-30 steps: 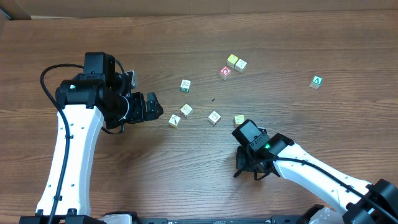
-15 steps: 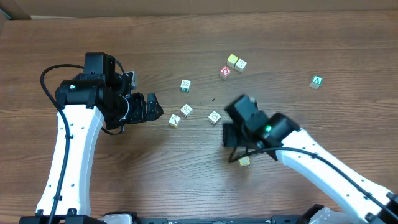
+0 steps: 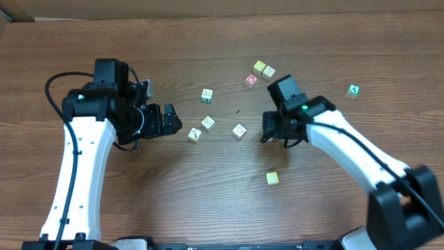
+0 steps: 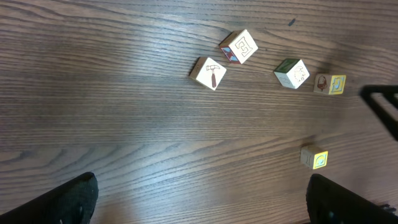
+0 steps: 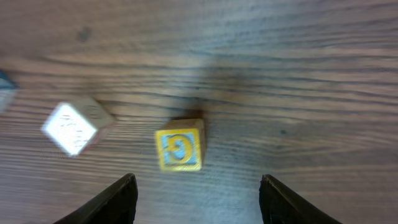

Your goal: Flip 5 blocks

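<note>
- The left gripper [image 4: 200, 186] is held over the table [image 4: 124, 137] with its jaws spread as wide as they go. Nothing is gripped, and only bare wood is seen between the fingers.
- A hammer block [image 4: 209, 73] is found ahead of the left jaws, near their midline and apart from both fingers. A pale face with a hammer drawing is turned up.
- A red-sided block [image 4: 239, 47] is set just beyond the hammer block, corner close to corner.
- A green-sided block [image 4: 291, 73] is placed between the left jaws and the right jaws, nearer the right ones.
- A lone cube [image 3: 207, 95], a red-faced cube [image 3: 251, 81] and a pair of cubes [image 3: 259, 67] are left well apart from both sets of jaws.
- A yellow-faced block [image 3: 272, 178] is seen alone, clear of the right jaws.
- The right gripper [image 5: 198, 182] is held above the table with its jaws moderately parted, and nothing is gripped.
- A G block [image 5: 180, 149] is framed between the lines of the two right fingers, just ahead of their tips. It is touched by neither, and its yellow-bordered G is turned up.
- A green cube [image 3: 354, 91] marked with a white A is set well outside the right jaws.
</note>
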